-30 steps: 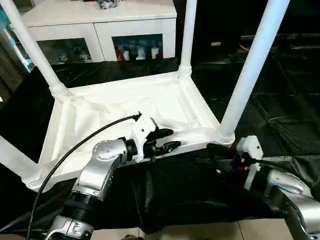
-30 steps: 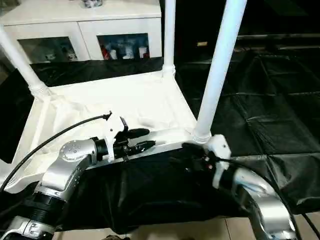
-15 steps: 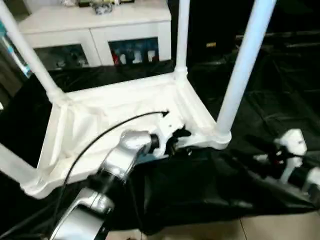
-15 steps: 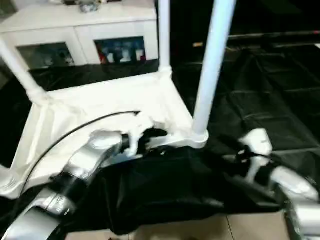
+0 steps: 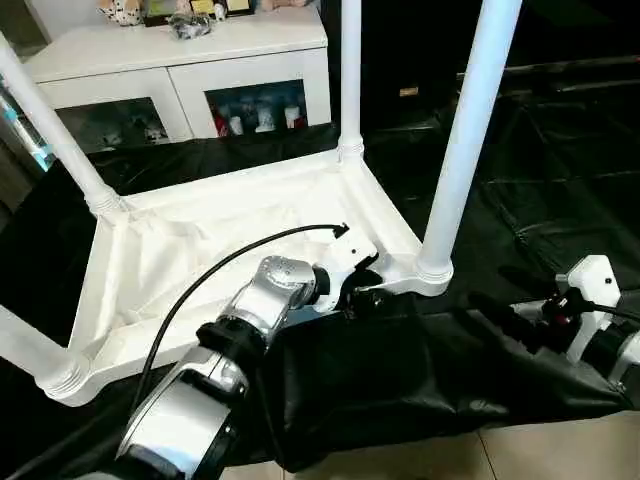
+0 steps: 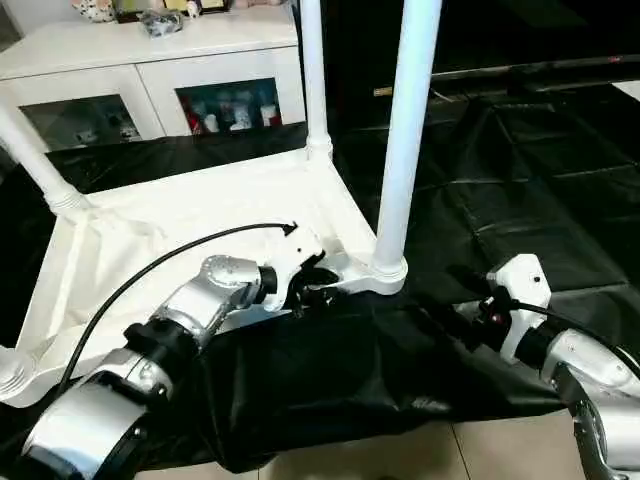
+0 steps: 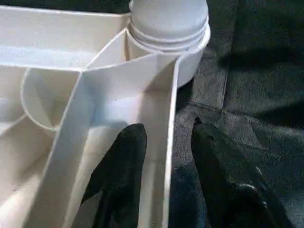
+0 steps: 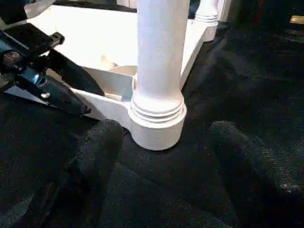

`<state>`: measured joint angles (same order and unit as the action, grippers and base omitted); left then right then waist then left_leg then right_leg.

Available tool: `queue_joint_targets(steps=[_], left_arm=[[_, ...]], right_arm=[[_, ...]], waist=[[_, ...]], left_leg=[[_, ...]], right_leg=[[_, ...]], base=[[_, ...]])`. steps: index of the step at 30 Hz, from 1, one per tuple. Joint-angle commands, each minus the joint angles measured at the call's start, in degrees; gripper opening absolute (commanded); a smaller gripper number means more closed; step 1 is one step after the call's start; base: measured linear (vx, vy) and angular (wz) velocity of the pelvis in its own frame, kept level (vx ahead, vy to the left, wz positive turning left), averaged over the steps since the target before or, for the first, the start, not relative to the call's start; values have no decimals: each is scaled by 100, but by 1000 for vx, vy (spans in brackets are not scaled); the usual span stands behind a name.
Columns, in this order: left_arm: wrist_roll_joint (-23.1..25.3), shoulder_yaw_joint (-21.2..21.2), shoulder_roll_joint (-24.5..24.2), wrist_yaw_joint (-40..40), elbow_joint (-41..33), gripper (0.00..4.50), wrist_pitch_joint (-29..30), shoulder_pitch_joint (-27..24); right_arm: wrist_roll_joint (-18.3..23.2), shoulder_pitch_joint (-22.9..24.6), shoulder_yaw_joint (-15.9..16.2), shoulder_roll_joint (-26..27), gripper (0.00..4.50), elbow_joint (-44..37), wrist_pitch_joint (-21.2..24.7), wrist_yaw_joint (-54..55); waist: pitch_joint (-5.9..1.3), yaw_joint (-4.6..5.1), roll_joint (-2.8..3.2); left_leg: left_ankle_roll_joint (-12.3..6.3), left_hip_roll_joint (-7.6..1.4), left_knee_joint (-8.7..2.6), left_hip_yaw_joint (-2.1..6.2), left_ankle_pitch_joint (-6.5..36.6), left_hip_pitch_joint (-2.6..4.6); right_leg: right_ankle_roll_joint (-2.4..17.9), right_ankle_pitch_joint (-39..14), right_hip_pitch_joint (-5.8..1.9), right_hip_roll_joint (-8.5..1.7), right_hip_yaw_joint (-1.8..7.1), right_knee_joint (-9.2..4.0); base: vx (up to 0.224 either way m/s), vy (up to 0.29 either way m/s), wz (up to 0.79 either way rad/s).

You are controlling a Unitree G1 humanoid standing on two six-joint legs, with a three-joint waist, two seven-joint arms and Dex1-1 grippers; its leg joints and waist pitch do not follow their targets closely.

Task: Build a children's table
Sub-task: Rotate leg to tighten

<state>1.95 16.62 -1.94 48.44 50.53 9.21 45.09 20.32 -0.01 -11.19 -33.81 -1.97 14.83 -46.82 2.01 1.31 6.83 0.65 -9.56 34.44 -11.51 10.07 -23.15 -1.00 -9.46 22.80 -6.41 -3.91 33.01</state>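
- The table lies upside down on the black-draped counter, 4 legs up.
- Left fingers straddle its near rim, narrow, at 6 o'clock from the corner leg.
- Right gripper is wide and empty.
- Risk: a one-sided pull could tip the table or slip off the thin rim.

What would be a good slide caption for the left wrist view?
Left tool straddling the rim of the upturned children's table, one finger inside, one outside, beside a corner leg socket.
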Motion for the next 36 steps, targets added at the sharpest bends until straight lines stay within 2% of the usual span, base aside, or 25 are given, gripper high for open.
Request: queue_joint_targets(steps=[1, 4, 7, 9, 12, 14, 17, 18, 22, 23, 24, 27, 28, 30, 33, 36], left_arm=[[47, -22, -36, -8, 107, 147, -89, 99], [47, -53, -40, 46, 269, 110, -181, 153], [68, -50, -59, 72, 356, 101, -244, 174], [73, -48, -72, 107, 441, 65, -291, 212], [128, 4, -119, 242, 574, 61, -345, 258], [143, 24, -143, 316, 605, 29, -364, 254], [151, 55, -172, 454, 672, 14, -391, 250], [168, 77, -192, 513, 714, 1, -432, 245], [115, 51, -258, 779, 751, 0, -647, 200], [-47, -15, -306, 1172, 598, 0, -824, 104], [-131, -39, -333, 1383, 496, 0, -906, 44], [-330, -52, -435, 1924, 165, 0, -891, -142], [-353, -38, -467, 2034, 96, 0, -888, -187], [-407, -16, -541, 2205, -104, 0, -930, -359], [-477, -46, -568, 2288, -255, 0, -962, -502], [-544, -139, -565, 2324, -492, 0, -951, -691]], right_arm=[[-33, -67, 62, -3, 337, -50, -60, -3], [-58, -72, 93, 13, 337, -49, -75, -2], [-68, -88, 103, 21, 337, -40, -85, 3], [-67, -104, 111, 20, 337, -29, -92, 9], [-76, -114, 131, 23, 337, -18, -120, 15], [-79, -110, 142, 29, 337, -31, -128, 17], [-16, -117, 143, 39, 337, -26, -81, -24], [98, -134, 131, 52, 354, -40, 29, -77], [397, -247, 53, 107, 376, -18, 320, -144], [420, -280, 67, 92, 389, -6, 335, -191], [416, -285, 92, 78, 402, -14, 335, -223], [310, -266, 262, 26, 418, -58, 275, -351], [228, -273, 332, 14, 418, -51, 217, -359], [5, -366, 546, 50, 418, 33, 67, -336], [-73, -480, 670, 117, 418, 141, 26, -337], [-228, -593, 939, 175, 418, 237, -95, -438]], waist=[[-340, 10, -188], [-353, 9, -180], [-354, 7, -170], [-355, 10, -166], [-349, 12, -160], [-349, 17, -164], [-346, 17, -158], [-351, 22, -175], [-359, 37, -163], [-364, 26, -201], [-364, 26, -201], [-363, -2, -202], [-362, -11, -231], [-347, -25, -201], [-336, -11, -196], [-327, -4, -234]], left_leg=[[-739, -256, -377, 192, 1656, 93], [-777, -250, -367, 188, 1595, 86], [-811, -256, -370, 192, 1566, 80], [-815, -248, -366, 187, 1573, 84], [-784, -249, -370, 188, 1629, 93], [-763, -254, -378, 192, 1660, 90], [-768, -253, -381, 192, 1686, 93], [-773, -252, -381, 194, 1679, 88], [-830, -251, -378, 199, 1601, 74], [-845, -263, -377, 192, 1549, 85], [-845, -263, -377, 192, 1549, 85], [-900, -286, -384, 183, 1419, 82], [-910, -285, -381, 172, 1399, 87], [-849, -288, -388, 169, 1465, 97], [-750, -295, -402, 180, 1622, 112], [-674, -294, -410, 177, 1763, 125]], right_leg=[[995, -2196, -243, -204, 85, -533], [1024, -2087, -245, -202, 84, -520], [1047, -2024, -254, -206, 83, -510], [1032, -2076, -247, -202, 79, -519], [1022, -2144, -240, -205, 81, -531], [1011, -2197, -246, -209, 82, -528], [1022, -2203, -238, -210, 84, -534], [1027, -2175, -249, -209, 83, -526], [1064, -2059, -260, -213, 81, -512], [1103, -2009, -252, -226, 92, -501], [1103, -2009, -252, -226, 92, -501], [1173, -1886, -249, -232, 110, -478], [1186, -1878, -242, -228, 112, -474], [1151, -2095, -227, -237, 115, -478], [1119, -2294, -215, -232, 117, -485], [1071, -2476, -203, -238, 130, -497]], base=[[0, 0, 0], [0, 0, 0], [0, 0, 0], [0, 0, 0], [0, 0, 0], [0, 0, 0], [0, 0, 0], [0, 0, 0], [0, 0, 0], [0, 0, 0], [0, 0, 0], [0, 0, 0], [0, 0, 0], [0, 0, 0], [0, 0, 0], [0, 0, 0]])
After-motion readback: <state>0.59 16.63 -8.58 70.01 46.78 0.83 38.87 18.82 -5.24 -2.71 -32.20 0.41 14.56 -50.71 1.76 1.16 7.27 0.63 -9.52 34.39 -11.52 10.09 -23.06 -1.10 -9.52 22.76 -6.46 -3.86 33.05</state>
